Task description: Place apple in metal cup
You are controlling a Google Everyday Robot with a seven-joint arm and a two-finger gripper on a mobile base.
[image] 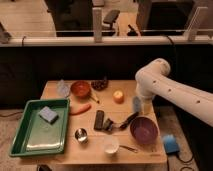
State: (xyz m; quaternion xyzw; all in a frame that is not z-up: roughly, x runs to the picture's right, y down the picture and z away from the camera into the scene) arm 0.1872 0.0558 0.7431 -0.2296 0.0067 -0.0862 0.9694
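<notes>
Gripper (137, 104) first: mine hangs high just right of the apple (118, 96) in the camera view, and I cannot tell how wide it stands, while the apple sits untouched on the table (92, 150). The metal cup (81, 134) stands well apart from the apple, down-left of it toward the front edge, with dark objects (102, 121) lying between. I judge I should centre over the apple, come straight down, grip across its widest part, lift clear of that clutter, and release only when squarely above the cup, since its mouth looks barely wider than the fruit.
</notes>
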